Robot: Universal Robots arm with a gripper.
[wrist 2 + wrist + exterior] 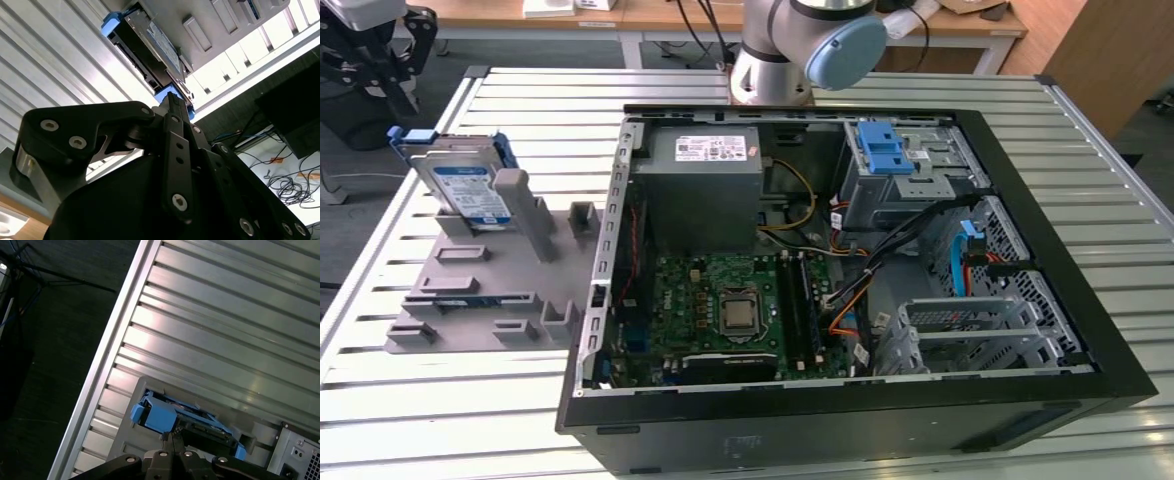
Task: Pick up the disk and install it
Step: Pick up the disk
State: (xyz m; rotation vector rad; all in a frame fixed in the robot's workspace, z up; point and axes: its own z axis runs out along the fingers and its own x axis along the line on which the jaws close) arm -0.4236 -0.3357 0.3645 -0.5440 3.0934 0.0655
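The disk (460, 185) stands on edge in a grey holder (480, 300) on the slatted table, at the exterior view's left, beside the open computer case (854, 250). It is silver with a white-and-blue label and a blue carrier frame. Both wrist views show the disk (150, 45) (185, 422) just beyond my fingertips. My gripper (394, 85) hangs at the far left corner of the table, a short way from the disk and apart from it. Its black fingers (175, 130) are pressed together, so my gripper (170, 437) is shut with nothing in it.
Inside the case lie a grey power supply (707, 160), a green motherboard (720, 310), cables and a drive cage with a blue latch (887, 150). The arm's base (781, 50) stands behind the case. The table edge (100, 365) drops to dark floor.
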